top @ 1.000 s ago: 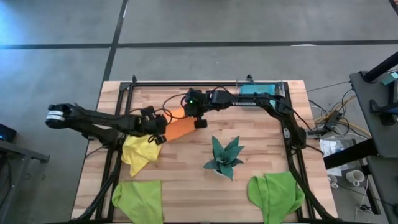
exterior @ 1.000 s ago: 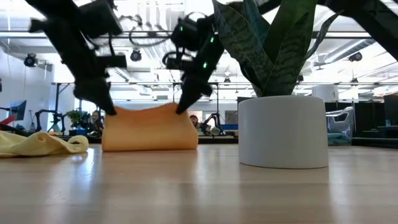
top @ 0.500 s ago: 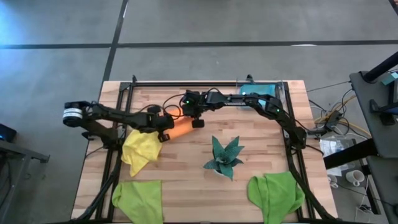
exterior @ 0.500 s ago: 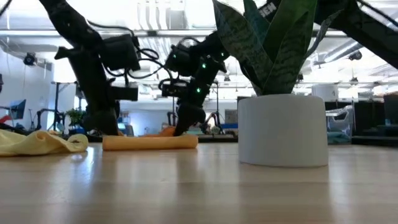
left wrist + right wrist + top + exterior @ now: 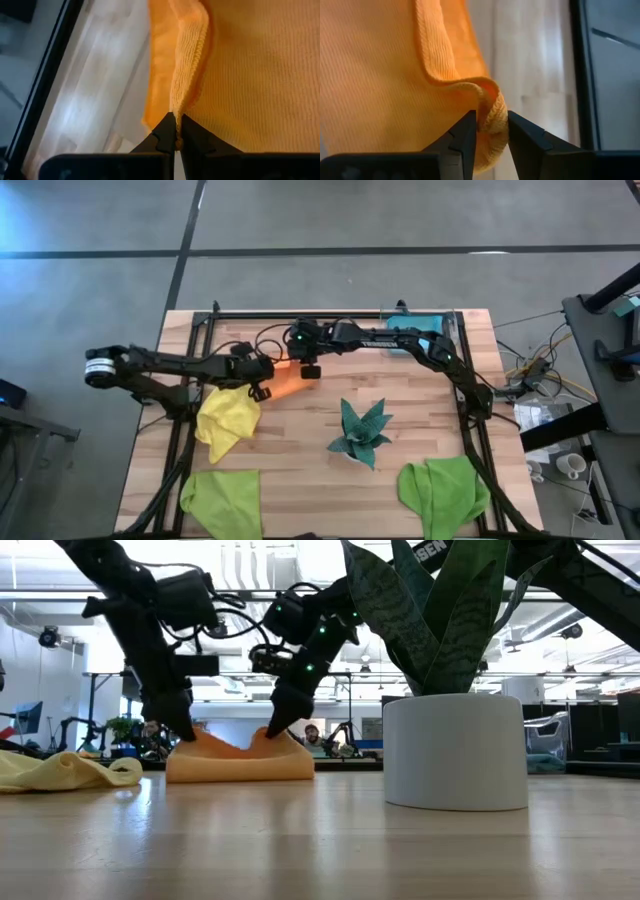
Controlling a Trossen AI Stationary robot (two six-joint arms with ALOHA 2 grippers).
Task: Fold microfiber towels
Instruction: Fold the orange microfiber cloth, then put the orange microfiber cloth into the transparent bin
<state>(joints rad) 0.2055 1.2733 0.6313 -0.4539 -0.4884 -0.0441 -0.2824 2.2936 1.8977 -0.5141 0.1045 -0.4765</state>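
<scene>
The orange towel (image 5: 287, 382) lies in a low folded heap on the table's far middle, also seen in the low view (image 5: 240, 764). My left gripper (image 5: 258, 383) is shut on its left end and my right gripper (image 5: 310, 369) is opening around its right end. The yellow towel (image 5: 225, 422) lies crumpled near the left arm. Two lime green towels (image 5: 222, 500) (image 5: 445, 488) lie at the near edge. A light blue towel (image 5: 418, 326) lies at the far right, partly under the right arm. My left gripper pinches the towel's hemmed edge (image 5: 181, 107) between its two fingers, coming slanting down from above. That corner (image 5: 193, 738) is raised a little while the rest lies on the table. My right gripper still has a doubled-over bit of the towel's hem at a corner (image 5: 491, 111) between its two fingers, slanting down from above. That corner (image 5: 270, 737) stands a little above the heap, and the cloth between the two grippers sags.
A dark teal spiky plant in a white pot (image 5: 360, 432) stands near the middle right, close in the low view (image 5: 455, 750). A black frame (image 5: 300, 313) runs along the table's far and side edges. Bare wood lies between the plant and the yellow towel.
Both grippers have carried the orange towel's held edge from high above the table down toward the far edge, laying the cloth over itself, then have risen slightly. The towel has gone from hanging upright to a low folded heap with its two held corners raised.
</scene>
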